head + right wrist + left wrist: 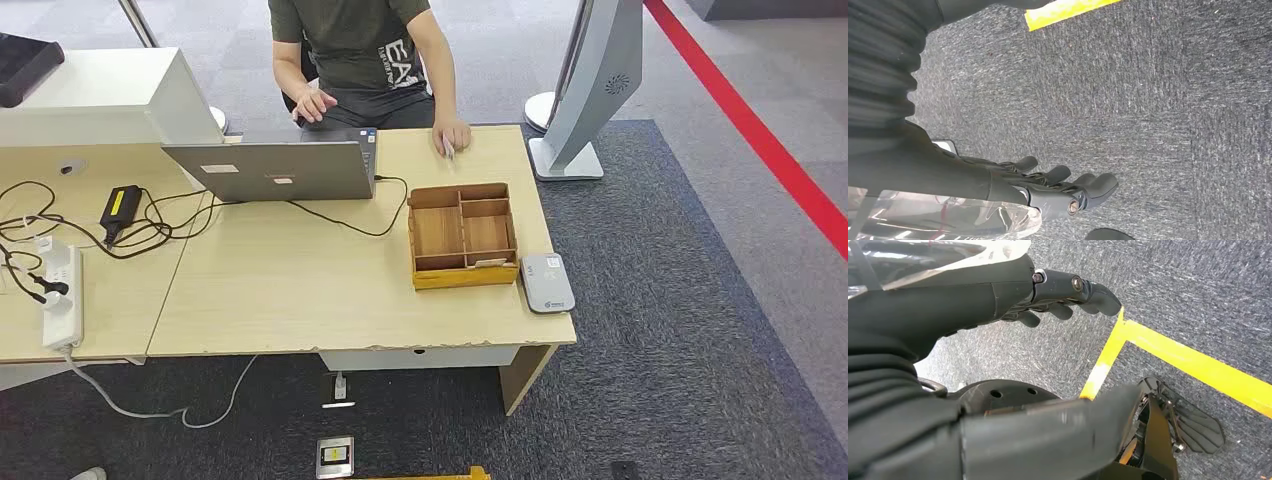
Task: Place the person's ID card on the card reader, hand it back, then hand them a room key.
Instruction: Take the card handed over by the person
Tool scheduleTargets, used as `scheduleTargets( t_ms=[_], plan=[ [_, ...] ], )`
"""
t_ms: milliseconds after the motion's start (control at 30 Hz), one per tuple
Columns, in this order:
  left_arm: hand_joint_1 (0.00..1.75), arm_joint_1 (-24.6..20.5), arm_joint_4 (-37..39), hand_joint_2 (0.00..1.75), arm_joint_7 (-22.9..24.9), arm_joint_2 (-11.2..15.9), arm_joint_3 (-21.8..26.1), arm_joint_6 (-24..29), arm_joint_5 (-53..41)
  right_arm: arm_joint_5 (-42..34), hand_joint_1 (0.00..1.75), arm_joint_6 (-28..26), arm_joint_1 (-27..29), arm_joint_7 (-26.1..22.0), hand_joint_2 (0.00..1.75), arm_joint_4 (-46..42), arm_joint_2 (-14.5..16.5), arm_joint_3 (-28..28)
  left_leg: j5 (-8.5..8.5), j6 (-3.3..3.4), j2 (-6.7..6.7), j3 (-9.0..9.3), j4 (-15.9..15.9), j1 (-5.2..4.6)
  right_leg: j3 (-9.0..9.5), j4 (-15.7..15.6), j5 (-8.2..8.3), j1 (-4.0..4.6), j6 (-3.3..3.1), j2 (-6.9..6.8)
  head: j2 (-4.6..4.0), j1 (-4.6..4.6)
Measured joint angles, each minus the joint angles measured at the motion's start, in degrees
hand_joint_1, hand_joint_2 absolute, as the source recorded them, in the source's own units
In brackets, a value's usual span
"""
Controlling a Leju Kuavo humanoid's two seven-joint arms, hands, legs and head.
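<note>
I see the desk (300, 290) with a laptop (275, 170), then a wooden tray (462, 235) and the grey card reader (547, 282) touching its side. The person's (365, 45) shirt reads "EA". My left hand (1058, 295) and right hand (1058, 182) hang over carpet, fingers loosely apart, holding nothing, well apart from the reader.

Bright even indoor light, soft shadows; head view sharp, wrist views blurred at near foreground w/ glare.

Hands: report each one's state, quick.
Left hand: open, holding nothing, hanging over the carpet.
Right hand: open, holding nothing, also over carpet.
</note>
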Motion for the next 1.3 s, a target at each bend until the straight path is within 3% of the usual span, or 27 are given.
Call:
scheduleTargets(
  t_ms=[400,533,867,1167,1233,1300],
  plan=[
    [0.00,0.00,0.00,1.75,0.31,0.00,0.00,0.17,0.90,0.01,0.00,-0.10,0.00,-0.87,1.75,0.00,0.04,0.04,0.00,0.00,0.00,0.00,0.00,0.00,0.00,0.00,0.00,0.00,0.00,0.00,0.00,0.01],
    [0.00,0.00,0.00,0.00,0.35,0.00,0.00,0.17,1.10,0.01,0.00,-0.09,0.00,-1.17,0.00,0.00,0.05,0.05,0.00,0.00,0.00,0.00,0.00,0.00,0.00,0.00,0.00,0.00,0.00,0.00,0.00,0.01],
    [0.00,0.01,0.00,0.00,-1.02,0.00,0.00,0.07,1.38,-2.28,0.00,-1.74,0.02,-6.18,0.00,-0.02,0.09,0.05,0.00,0.00,0.00,0.00,0.00,0.00,0.00,0.00,0.00,0.00,0.00,0.00,0.00,0.01],
    [0.00,0.00,0.00,0.00,-1.02,-0.07,0.17,1.32,3.20,-7.34,0.00,-10.99,-0.07,-19.62,0.00,-0.06,1.27,-0.55,0.00,0.00,-0.01,-0.01,0.00,0.01,0.01,0.01,0.00,0.01,0.00,0.00,0.00,0.01],
    [0.00,-0.02,0.00,0.00,-0.95,-0.10,0.19,1.49,3.03,-9.25,0.00,-10.84,-0.09,-24.06,0.00,-0.10,2.31,-0.73,0.00,0.00,-0.01,0.00,-0.01,0.02,0.00,0.01,0.00,0.01,0.00,0.00,0.00,0.01],
    [0.00,-0.04,-0.01,0.00,-0.93,-0.15,0.18,1.53,2.81,-12.80,0.00,-7.05,-0.20,-30.06,0.00,-0.13,3.21,-1.33,0.00,0.00,-0.01,0.00,-0.01,0.02,0.00,0.01,0.00,0.01,0.00,0.00,0.00,0.01]
  ],
)
